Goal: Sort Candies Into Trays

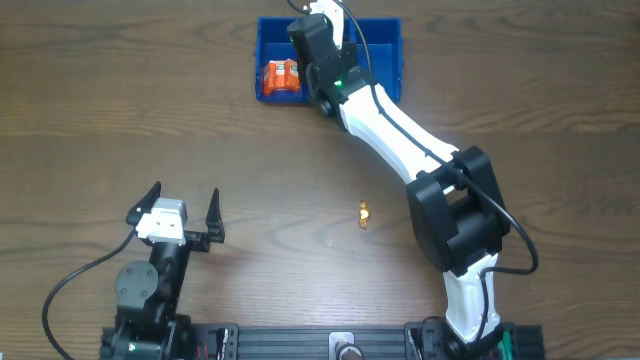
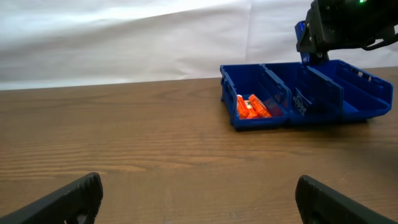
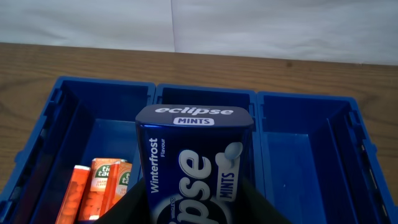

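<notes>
Looking down the table, we see the right gripper (image 3: 198, 210) out at the far side, its jaws clamped on a dark blue candy tin (image 3: 194, 143). The tin stands upright in the grip above the blue tray (image 3: 308, 99), and in the wrist view it lines up with the middle of the tray's three compartments. The left compartment holds several orange candy packs (image 3: 99, 186) lying together; we can see nothing in the right compartment. A small gold candy (image 1: 364, 213) lies alone on the wooden table (image 1: 120, 120), near the middle and well apart from the tray. The left gripper (image 1: 180, 215) sits at the near left with its jaws wide apart, holding nothing.
</notes>
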Available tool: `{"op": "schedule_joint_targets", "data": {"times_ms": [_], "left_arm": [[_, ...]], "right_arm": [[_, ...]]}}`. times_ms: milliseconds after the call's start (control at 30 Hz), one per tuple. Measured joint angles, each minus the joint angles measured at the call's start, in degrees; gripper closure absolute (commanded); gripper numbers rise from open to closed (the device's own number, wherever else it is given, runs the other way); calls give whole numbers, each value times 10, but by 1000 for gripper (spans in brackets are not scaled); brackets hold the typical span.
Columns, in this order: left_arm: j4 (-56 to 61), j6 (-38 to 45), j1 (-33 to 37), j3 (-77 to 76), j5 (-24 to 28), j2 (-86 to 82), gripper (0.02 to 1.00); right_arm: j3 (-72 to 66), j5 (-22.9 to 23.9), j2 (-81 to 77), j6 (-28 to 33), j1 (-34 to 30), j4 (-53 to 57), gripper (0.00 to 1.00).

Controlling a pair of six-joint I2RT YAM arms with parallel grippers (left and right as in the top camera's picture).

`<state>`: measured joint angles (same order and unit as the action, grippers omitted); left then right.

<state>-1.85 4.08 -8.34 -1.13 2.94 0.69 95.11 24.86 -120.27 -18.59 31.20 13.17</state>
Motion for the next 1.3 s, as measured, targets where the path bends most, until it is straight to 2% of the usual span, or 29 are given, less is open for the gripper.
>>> {"op": "schedule_joint_targets", "data": {"times_ms": [33,67,200,367,600,700,933,1000,1100,1300], "left_arm": [[0,0,0,0,0,0,20],[0,0,0,0,0,0,20],[0,0,0,0,0,0,20],[0,0,0,0,0,0,23],[0,0,0,0,0,0,20],[0,0,0,0,0,0,20],[0,0,0,0,0,0,23],[0,0,0,0,0,0,20],[0,0,0,0,0,0,23],[0,0,0,0,0,0,20]], "right_arm": [[0,0,0,2,0,-3,347],[0,0,0,5,0,-5,294],[0,0,0,7,0,-13,235],[1,0,0,8,0,-18,226],[6,-1,27,9,2,42,226],[6,-2,84,9,3,108,226],[26,0,272,-6,2,365,226],[28,-10,300,-26,1,450,226],[16,-40,301,-54,0,516,226],[-104,-126,283,-99,0,537,229]]}}
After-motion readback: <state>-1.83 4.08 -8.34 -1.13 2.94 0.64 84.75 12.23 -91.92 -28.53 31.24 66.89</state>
